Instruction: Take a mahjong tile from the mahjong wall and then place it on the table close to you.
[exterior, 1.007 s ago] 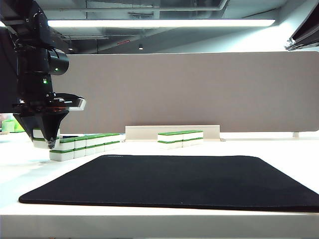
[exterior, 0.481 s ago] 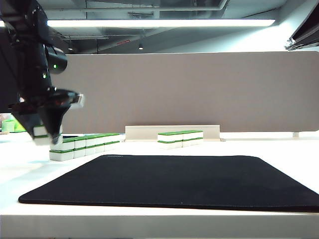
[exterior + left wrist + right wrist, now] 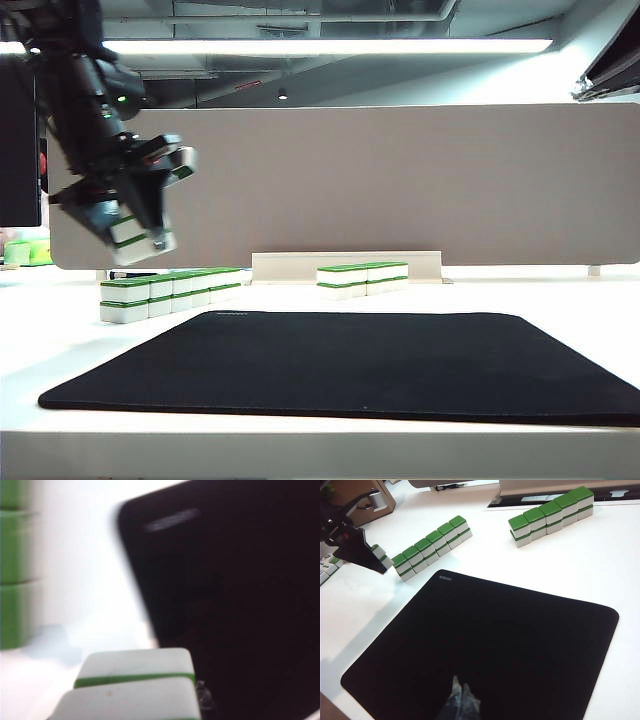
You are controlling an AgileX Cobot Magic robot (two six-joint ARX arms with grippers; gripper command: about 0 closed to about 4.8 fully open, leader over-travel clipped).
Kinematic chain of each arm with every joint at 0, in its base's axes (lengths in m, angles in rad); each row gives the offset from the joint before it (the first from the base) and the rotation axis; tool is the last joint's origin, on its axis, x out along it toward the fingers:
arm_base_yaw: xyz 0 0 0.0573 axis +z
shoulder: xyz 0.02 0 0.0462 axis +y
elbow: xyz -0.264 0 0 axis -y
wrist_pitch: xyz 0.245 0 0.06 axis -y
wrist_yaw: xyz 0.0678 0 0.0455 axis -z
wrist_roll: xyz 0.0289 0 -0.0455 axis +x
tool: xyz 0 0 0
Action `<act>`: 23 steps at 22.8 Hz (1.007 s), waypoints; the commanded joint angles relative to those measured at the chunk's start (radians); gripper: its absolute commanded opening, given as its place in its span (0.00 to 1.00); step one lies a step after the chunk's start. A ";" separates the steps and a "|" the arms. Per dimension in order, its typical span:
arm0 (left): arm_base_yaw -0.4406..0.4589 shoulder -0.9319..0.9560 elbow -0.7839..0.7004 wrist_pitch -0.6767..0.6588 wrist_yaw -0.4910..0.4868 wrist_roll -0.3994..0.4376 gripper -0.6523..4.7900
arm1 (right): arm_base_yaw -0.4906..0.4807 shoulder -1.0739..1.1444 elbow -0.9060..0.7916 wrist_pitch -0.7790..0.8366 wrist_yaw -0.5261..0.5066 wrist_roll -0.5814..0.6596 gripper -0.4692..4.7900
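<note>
The left wrist view is smeared with blur: the wall (image 3: 12, 565) shows only as green blocks cut off at the frame edge, and the left gripper's own fingers stay out of that picture. Close to the lens sit two white tiles with green bands (image 3: 135, 680), smooth and round-edged. In the exterior view the left gripper (image 3: 140, 235) hangs tilted in the air above the near end of the wall (image 3: 170, 290), its dark fingers clamped on those two stacked tiles. The wall is a straight row of glossy white blocks with green tops, stacked two high, standing on the smooth white table (image 3: 560, 295) beside a matte black mat (image 3: 350, 360). A second short row (image 3: 362, 278) stands farther back. The right gripper (image 3: 461, 695) shows only as blurred dark tips pressed together, well above the table.
</note>
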 commanded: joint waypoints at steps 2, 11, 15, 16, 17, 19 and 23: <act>-0.074 -0.010 0.003 0.019 0.026 0.005 0.33 | 0.001 -0.001 0.003 0.013 -0.001 -0.003 0.09; -0.301 -0.010 0.003 0.123 -0.104 0.090 0.33 | 0.000 -0.001 0.003 0.012 -0.001 -0.003 0.09; -0.406 -0.008 0.002 0.157 -0.233 0.197 0.34 | -0.001 -0.001 0.003 0.012 0.002 -0.004 0.09; -0.452 -0.008 0.002 0.188 -0.248 0.232 0.34 | -0.001 -0.001 0.003 0.013 0.003 -0.007 0.09; -0.481 -0.008 0.002 0.206 -0.244 0.252 0.34 | -0.001 -0.001 0.003 0.012 0.003 -0.011 0.09; -0.525 -0.008 0.002 0.233 -0.244 0.278 0.34 | -0.002 -0.002 0.003 0.012 0.003 -0.011 0.09; -0.595 0.003 0.002 0.286 -0.243 0.278 0.34 | -0.001 -0.004 0.003 -0.003 0.003 -0.011 0.09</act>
